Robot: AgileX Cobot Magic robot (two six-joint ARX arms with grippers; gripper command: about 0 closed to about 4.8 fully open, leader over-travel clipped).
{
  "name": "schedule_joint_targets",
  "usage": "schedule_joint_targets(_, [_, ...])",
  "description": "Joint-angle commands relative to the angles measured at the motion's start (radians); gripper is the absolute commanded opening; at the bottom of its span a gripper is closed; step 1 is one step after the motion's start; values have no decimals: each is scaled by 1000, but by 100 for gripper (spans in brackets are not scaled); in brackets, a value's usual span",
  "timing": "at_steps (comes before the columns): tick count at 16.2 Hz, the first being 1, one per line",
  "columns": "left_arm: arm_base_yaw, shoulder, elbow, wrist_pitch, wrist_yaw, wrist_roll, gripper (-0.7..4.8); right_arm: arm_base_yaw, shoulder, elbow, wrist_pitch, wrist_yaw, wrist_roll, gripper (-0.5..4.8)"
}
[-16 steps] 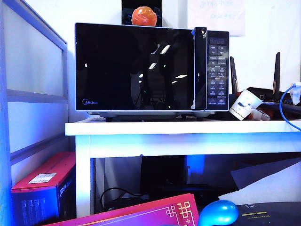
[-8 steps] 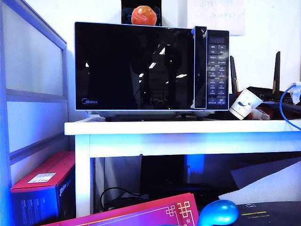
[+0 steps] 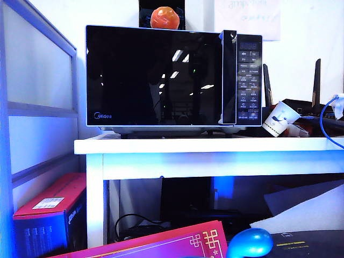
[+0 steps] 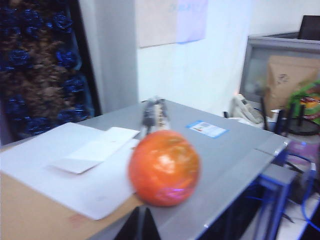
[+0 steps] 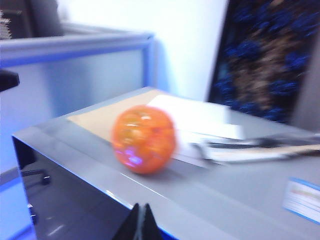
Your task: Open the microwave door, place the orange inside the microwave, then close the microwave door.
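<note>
The left hand (image 4: 138,225) and right hand (image 5: 140,220), both pressed together and holding nothing, face the orange (image 3: 164,18) atop the microwave (image 3: 173,78). Its closed door (image 3: 154,76) reads "Midea"; all stands on the white desk (image 3: 177,146).

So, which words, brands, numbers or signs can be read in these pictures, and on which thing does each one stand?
"Midea": on the microwave door, lower left corner.
Button panel and display of the microwave: too small to read.
Poster on the wall: faint writing, unreadable.
White label on the red box: too small.
Paper cup: a blue mark, no readable text.
Blue-edged sticker on the microwave top: blurred.
</note>
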Motion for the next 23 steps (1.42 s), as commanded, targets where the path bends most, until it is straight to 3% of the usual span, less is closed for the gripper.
schedule_joint_targets(1, [-11, -11, 6, 2, 4, 0, 3, 42, 83, 93, 29, 55, -7, -5])
schedule_joint_targets(12, [-11, -11, 9, 2, 4, 1, 3, 77, 352, 473, 9, 89, -3, -5])
schedule_joint_targets(17, [-11, -9, 9, 13, 3, 5, 22, 89, 354, 494, -40, 94, -3, -5])
schedule_joint_targets(18, [-14, -5, 9, 37, -18, 5, 90, 88, 353, 506, -66, 94, -8, -5])
schedule_joint_targets(19, [-33, 3, 9, 83, -104, 5, 172, 88, 352, 526, -104, 95, -38, -5])
schedule_joint_targets(21, [-43, 18, 9, 142, -135, 19, 269, 88, 346, 537, -126, 111, -59, -5])
schedule_joint_targets(22, [-51, 27, 9, 154, -135, 21, 399, 88, 341, 537, -129, 137, -60, -5])
schedule_joint_targets(23, [-56, 42, 9, 153, -134, 26, 479, 84, 334, 537, -136, 168, -60, -5])
